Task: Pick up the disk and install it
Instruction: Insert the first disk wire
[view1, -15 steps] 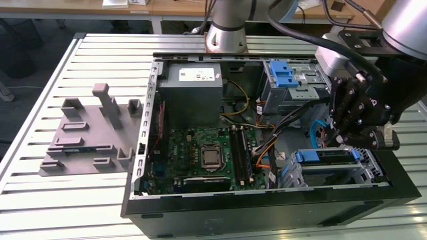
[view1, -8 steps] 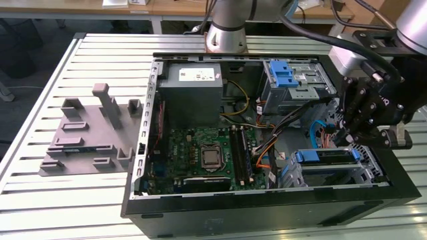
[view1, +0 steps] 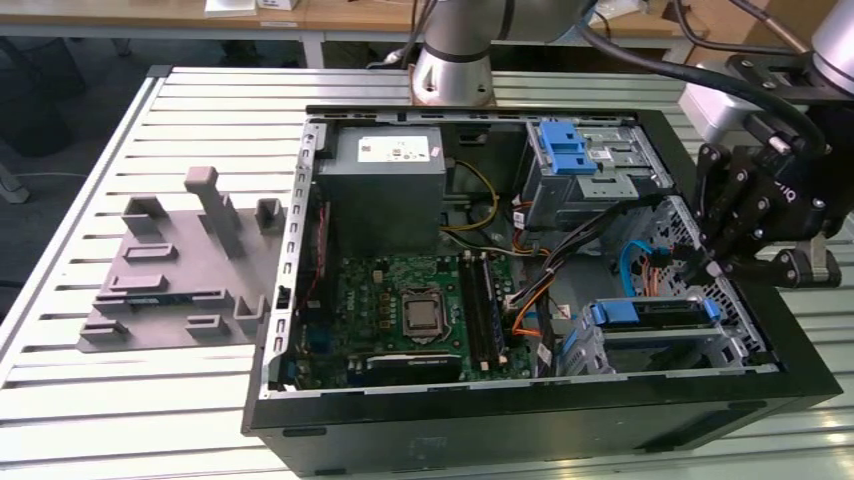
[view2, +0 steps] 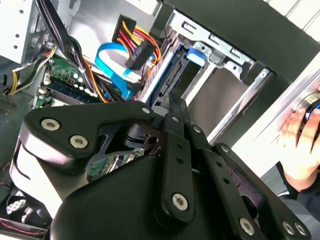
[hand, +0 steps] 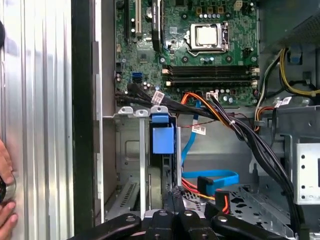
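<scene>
- Gripper (view1: 717, 266): its fingers are pressed together in both wrist views (view2: 176, 103) (hand: 175, 193), and nothing can be seen pinched between them.
- Position of gripper: it is over the open computer case (view1: 534, 425), at the rim of the case's end on the exterior view's right, with the tips pointing down. They are just above the drive cage (view1: 747, 335). Contact with the cage or its contents cannot be confirmed.
- Disk (view1: 650, 314): it is seated in that drive cage, standing on its edge, with a blue rail showing at each end. It sits just below the gripper tips and is not held.
- Blue plastic tab (hand: 162, 136): in the first wrist view it stands at the mouth of the bay, directly ahead of the gripper tips.
- Blue flat cable (hand: 215, 179): it is looped beside the bay, close to the gripper, among black, orange and red wiring.
- Motherboard (view1: 400, 310): it is on the case floor, further in, with the processor socket (hand: 207, 36) uncovered.
- Power-supply box (view1: 387, 190): it is mounted in the far corner of the case, well apart from the gripper.
- Person's hand (view2: 300, 140): it rests outside the case wall, on the slatted bench (view1: 160, 400).
- Grey fixture tray (view1: 174, 270): it is on the bench, on the exterior view's left of the case.
</scene>
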